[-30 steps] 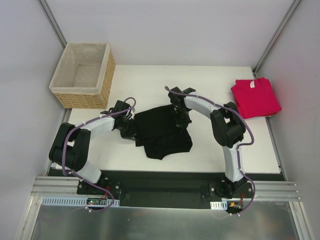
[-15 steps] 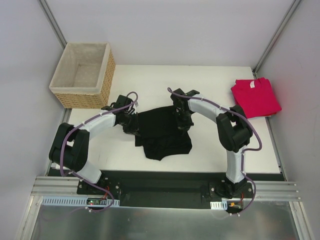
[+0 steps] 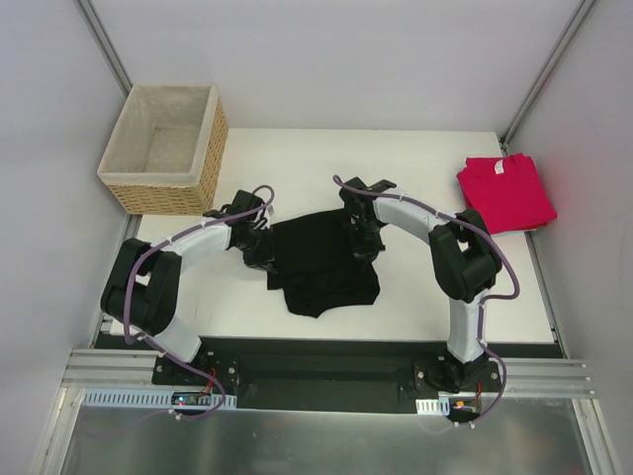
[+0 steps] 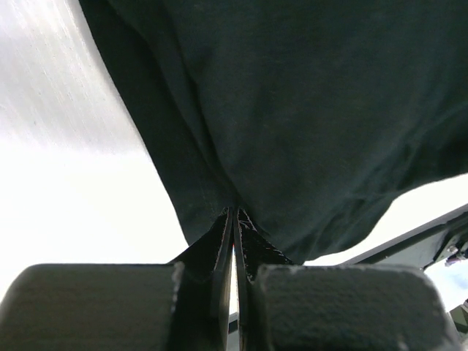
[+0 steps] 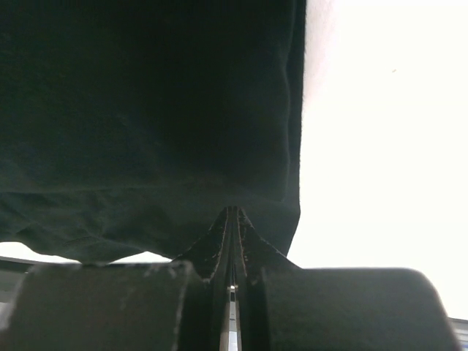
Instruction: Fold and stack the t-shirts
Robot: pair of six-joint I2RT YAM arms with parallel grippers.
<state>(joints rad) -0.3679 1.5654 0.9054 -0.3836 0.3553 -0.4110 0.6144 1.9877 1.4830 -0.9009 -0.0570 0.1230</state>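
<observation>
A black t-shirt (image 3: 321,262) lies bunched in the middle of the table, its print hidden. My left gripper (image 3: 265,249) is shut on the shirt's left edge, and the wrist view shows the cloth (image 4: 292,110) pinched at the closed tips of that gripper (image 4: 235,210). My right gripper (image 3: 362,237) is shut on the shirt's right edge, with the fabric (image 5: 146,110) caught at its own gripper tips (image 5: 232,210). A pinkish-red t-shirt (image 3: 504,192) lies folded at the table's far right edge.
A wicker basket (image 3: 166,148) with pale lining stands at the back left corner. White tabletop (image 3: 287,163) stretches behind the black shirt. Grey walls enclose the table on three sides.
Both grippers have carried the black shirt's edges a little way, then slowed. The left gripper shifted back. The shirt looks more gathered.
</observation>
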